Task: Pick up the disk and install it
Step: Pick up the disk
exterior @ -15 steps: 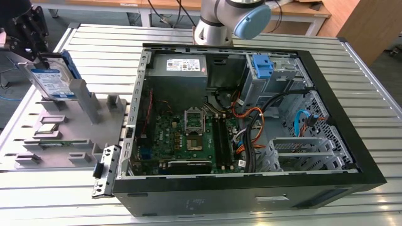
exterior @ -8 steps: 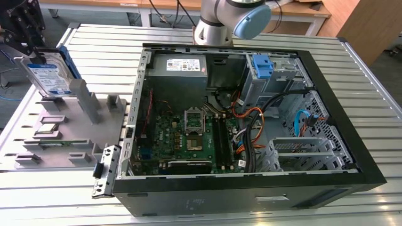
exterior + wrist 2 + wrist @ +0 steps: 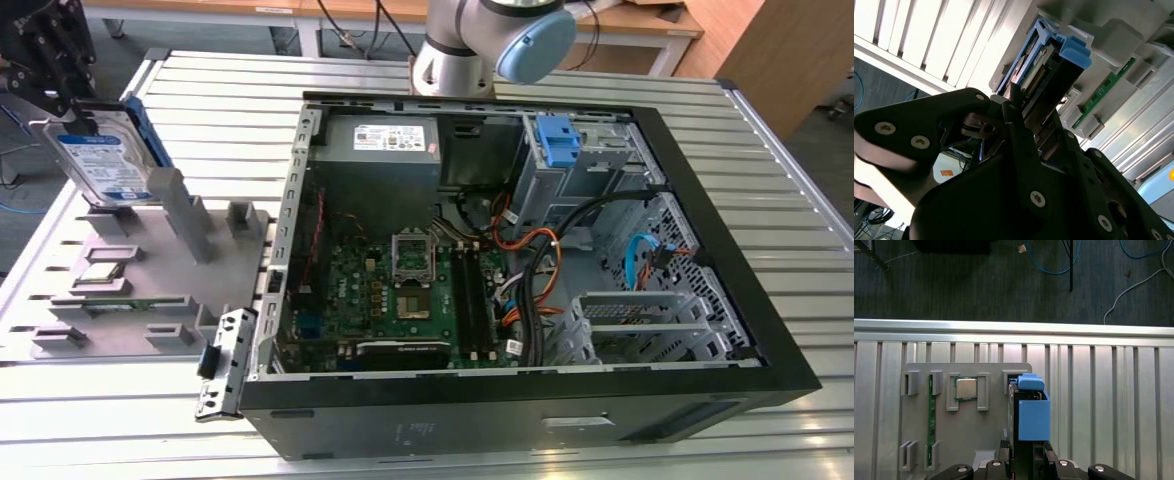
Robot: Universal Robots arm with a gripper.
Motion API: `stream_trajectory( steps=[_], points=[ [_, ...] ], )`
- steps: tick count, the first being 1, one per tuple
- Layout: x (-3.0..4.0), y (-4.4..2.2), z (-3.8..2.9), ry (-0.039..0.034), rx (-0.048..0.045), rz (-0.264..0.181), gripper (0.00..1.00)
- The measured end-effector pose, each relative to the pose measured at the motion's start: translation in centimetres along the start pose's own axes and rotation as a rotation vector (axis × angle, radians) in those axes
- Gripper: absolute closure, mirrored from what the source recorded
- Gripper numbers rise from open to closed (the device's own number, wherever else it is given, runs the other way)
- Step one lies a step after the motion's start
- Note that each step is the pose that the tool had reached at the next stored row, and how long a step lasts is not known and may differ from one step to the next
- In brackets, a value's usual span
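The disk [image 3: 100, 160], a silver drive with a blue-and-white label in a blue bracket, stands upright on edge at the exterior view's left, just over a slot of the grey fixture plate [image 3: 134, 320]. My gripper [image 3: 80, 115] comes down from above and is shut on its top edge. In the second wrist view the black fingers [image 3: 1014, 107] clamp the disk [image 3: 1054, 65] from both sides. The first wrist view has the disk [image 3: 1031, 412] edge-on, the gripper [image 3: 1024, 460] closed around it. Whether its lower edge still rests in the slot is unclear.
An open computer case [image 3: 747, 300] lies on the slatted metal table [image 3: 747, 110], with a motherboard [image 3: 400, 290], a grey power supply [image 3: 394, 140], cables and a blue bracket [image 3: 558, 140] in the drive bay. The fixture plate [image 3: 989, 435] also carries a processor chip [image 3: 966, 388] and a green memory stick [image 3: 931, 420].
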State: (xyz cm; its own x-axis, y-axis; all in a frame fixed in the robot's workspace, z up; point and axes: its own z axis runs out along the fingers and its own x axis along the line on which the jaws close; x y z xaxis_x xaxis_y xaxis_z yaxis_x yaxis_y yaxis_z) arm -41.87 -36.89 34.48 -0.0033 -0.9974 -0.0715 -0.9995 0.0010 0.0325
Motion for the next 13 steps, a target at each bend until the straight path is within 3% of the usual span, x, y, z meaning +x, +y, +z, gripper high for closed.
stream_trajectory(
  steps=[13],
  points=[
    [-0.01,0.01,-0.21,0.0000,-0.0001,0.000,0.65]
  ],
)
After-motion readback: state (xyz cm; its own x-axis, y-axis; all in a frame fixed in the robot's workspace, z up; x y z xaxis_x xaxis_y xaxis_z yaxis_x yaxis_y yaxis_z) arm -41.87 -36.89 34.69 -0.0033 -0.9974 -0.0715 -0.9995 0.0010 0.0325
